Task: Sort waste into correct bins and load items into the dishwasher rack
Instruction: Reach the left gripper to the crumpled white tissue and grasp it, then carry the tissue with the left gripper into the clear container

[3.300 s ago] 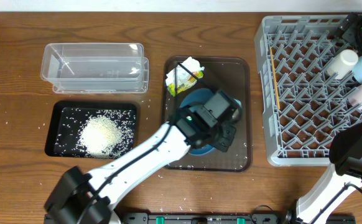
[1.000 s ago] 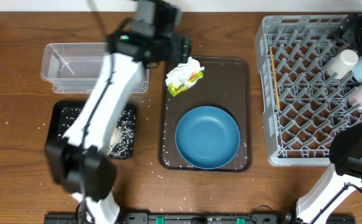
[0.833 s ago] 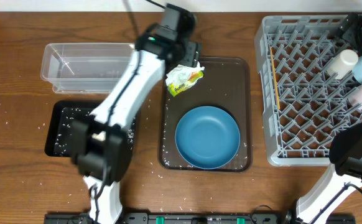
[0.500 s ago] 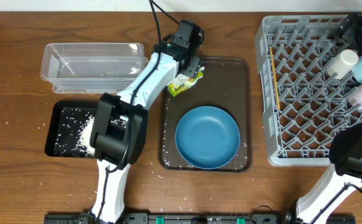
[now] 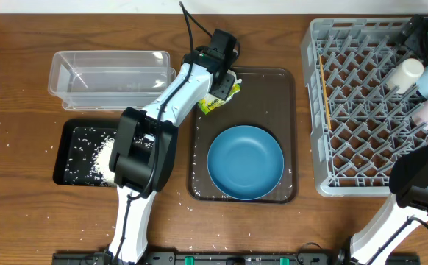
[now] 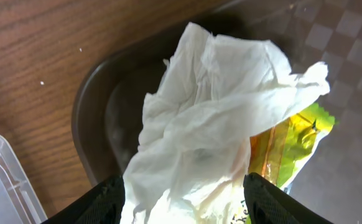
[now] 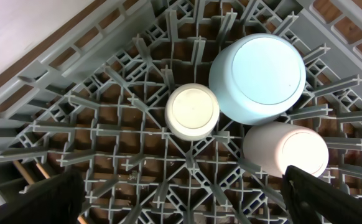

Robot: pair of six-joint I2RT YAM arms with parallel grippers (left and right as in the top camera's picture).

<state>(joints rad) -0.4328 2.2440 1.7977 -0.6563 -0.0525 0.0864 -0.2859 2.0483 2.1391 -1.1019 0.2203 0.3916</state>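
Okay, we see the left gripper (image 6: pixel 184 183) low over the far-left corner of the brown tray (image 5: pixel 287 132). Its jaws are spread wide, one on each side of a crumpled white napkin (image 6: pixel 212 124), and they are not closed on it. The napkin lies on the tray, partly on top of the yellow-green snack wrapper (image 6: pixel 290 146), which pokes out from under it. The dark blue bowl (image 5: pixel 245 162) sits upright on the near half of the same tray, and we see nothing inside it.

Left of the brown tray is the clear tub (image 5: pixel 111 77), with nothing in it that we can make out. Nearer the robot is the black tray (image 5: pixel 70 173), holding white rice (image 5: pixel 89 151) that is partly hidden by the left arm. A few stray grains (image 5: pixel 199 246) lie on the table.

On the right, the grey rack (image 7: pixel 106 124) holds the pale blue bowl (image 7: pixel 257 78) turned upside down. A white cup (image 7: pixel 192 111) stands just beside it, and a pink cup (image 7: pixel 285 151) is next to both. Chopsticks (image 5: pixel 323 88) lie along the rack's left side. The right gripper (image 7: pixel 187 208) hangs above the cups, its jaws wide apart and holding nothing.
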